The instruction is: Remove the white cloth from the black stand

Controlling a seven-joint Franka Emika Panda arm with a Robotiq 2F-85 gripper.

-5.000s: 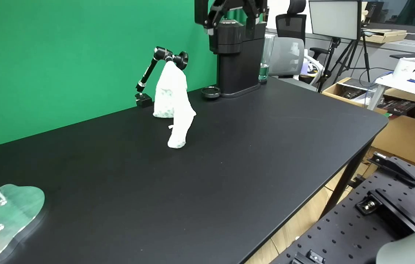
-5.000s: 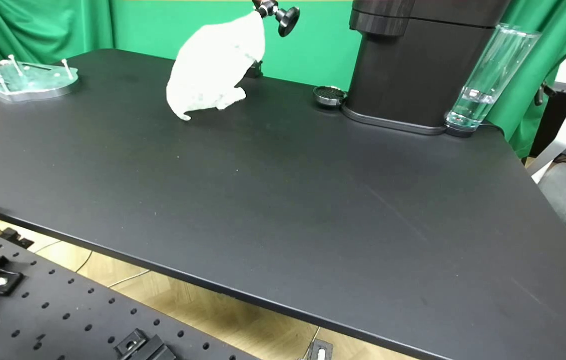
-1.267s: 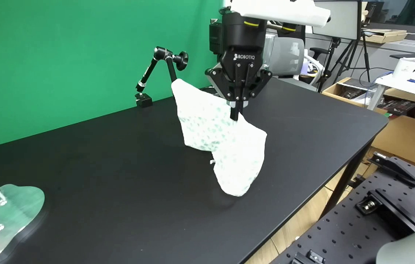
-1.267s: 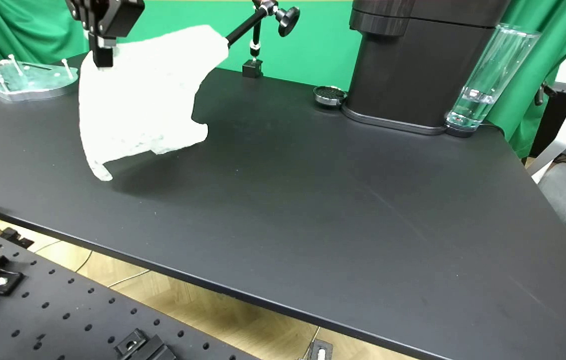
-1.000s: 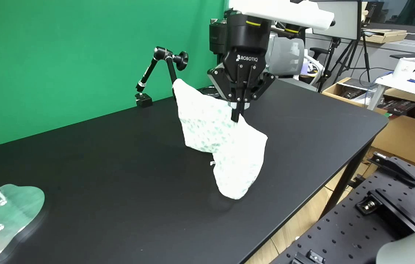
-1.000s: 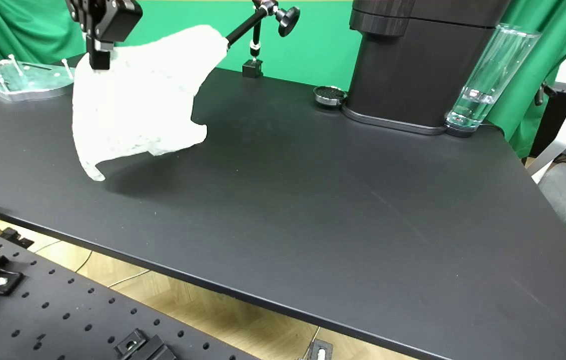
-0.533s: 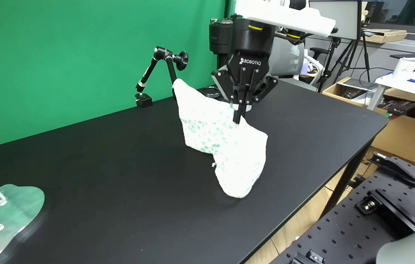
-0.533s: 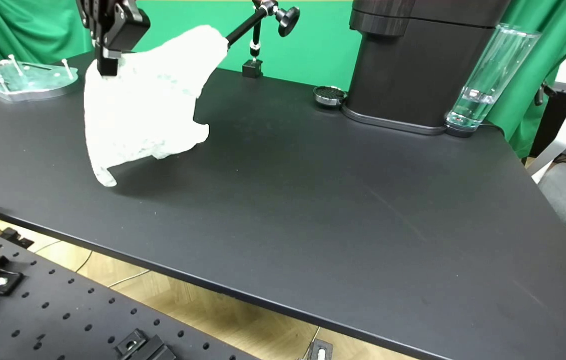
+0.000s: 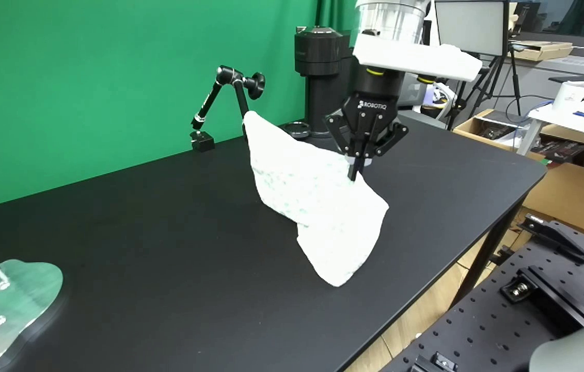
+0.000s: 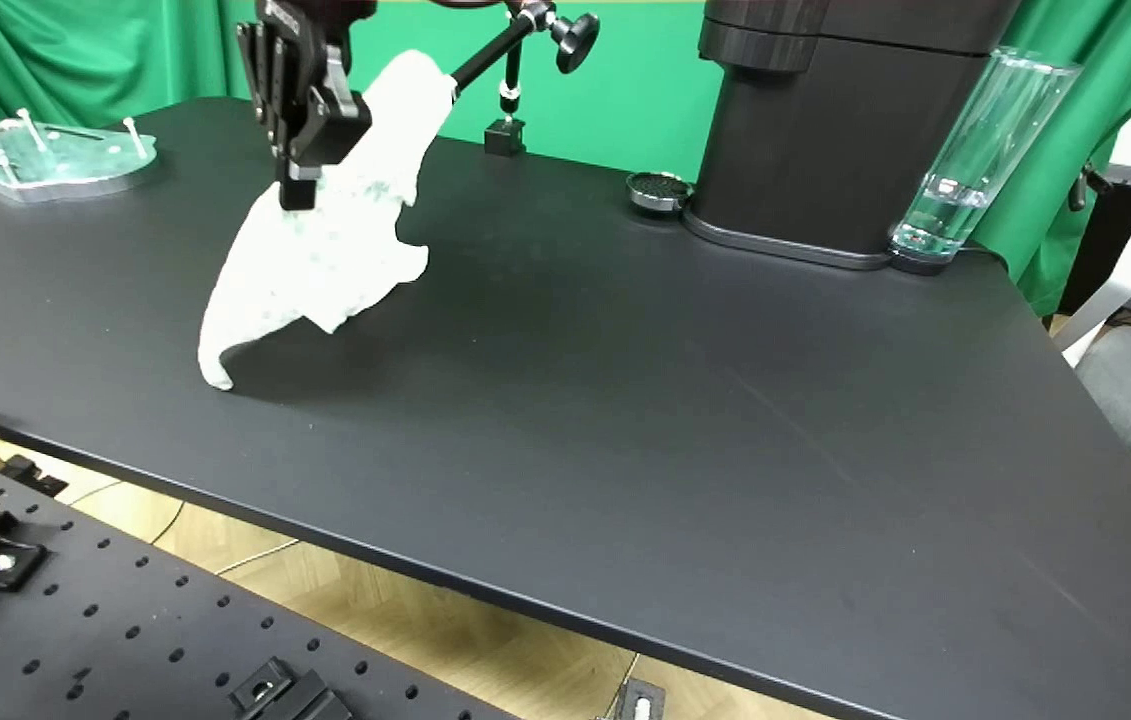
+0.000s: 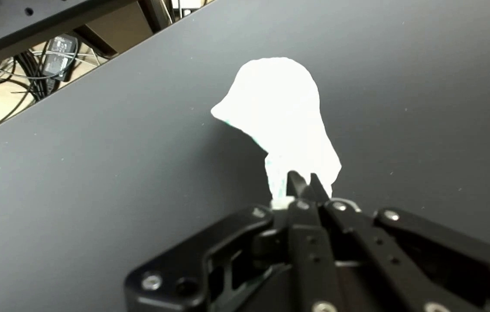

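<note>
The white cloth (image 9: 317, 191), with faint green spots, is stretched between the black stand (image 9: 228, 76) and my gripper (image 9: 354, 173). Its upper end still covers the tip of the stand's lowered rod (image 10: 492, 57) in an exterior view. The rest hangs in folds above the table, its lower corners loose. My gripper (image 10: 297, 195) is shut on the cloth's near part, pointing down. In the wrist view the fingertips of the gripper (image 11: 304, 177) meet over the bright cloth (image 11: 283, 108), which falls away below them. The stand does not show in that view.
A tall black boxy machine (image 10: 845, 130) stands behind, with a clear water vessel (image 10: 975, 160) at its side and a small round metal dish (image 10: 660, 192) at its foot. A pale translucent plate with pegs (image 9: 18, 305) lies on the black table. Beyond the table edge is a perforated board (image 9: 457, 310).
Five seconds ago the cloth draped over the stand, apart from my gripper. It has since been gripped and pulled off much of the rod. Lately my gripper moved rightward and lower in both exterior views.
</note>
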